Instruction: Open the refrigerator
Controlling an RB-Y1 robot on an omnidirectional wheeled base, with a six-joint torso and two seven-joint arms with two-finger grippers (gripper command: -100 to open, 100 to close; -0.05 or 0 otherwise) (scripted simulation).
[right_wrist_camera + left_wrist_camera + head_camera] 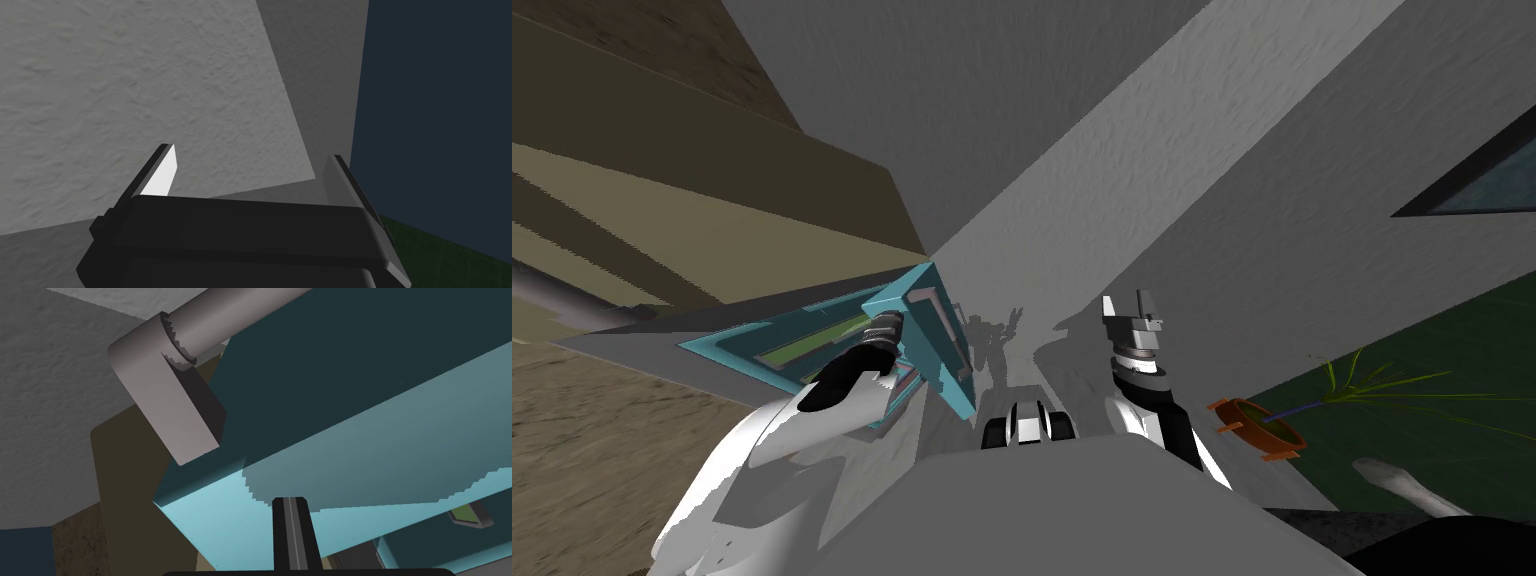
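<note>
The refrigerator [927, 335] is teal and stands low at my left, with a teal panel edge jutting toward me and a greenish inner strip [802, 345] beside it. My left forearm reaches into it, and the left gripper [900, 312] is at the teal frame. In the left wrist view the left gripper [290, 502] is shut, its fingers pressed together with nothing between them, pointing at a light teal face [350, 488]. Beyond it a grey bar with an elbow bracket [165, 398] is fixed by a dark teal panel [350, 363]. My right gripper [1127, 308] is raised by the wall and stands open [250, 165].
A grey wall [1072, 180] rises straight ahead. Olive-brown cabinet faces [662, 200] lie to the left of the refrigerator. An orange pot with a thin green plant [1257, 425] stands at the right on a dark green floor. A dark-framed window [1472, 185] is at the far right.
</note>
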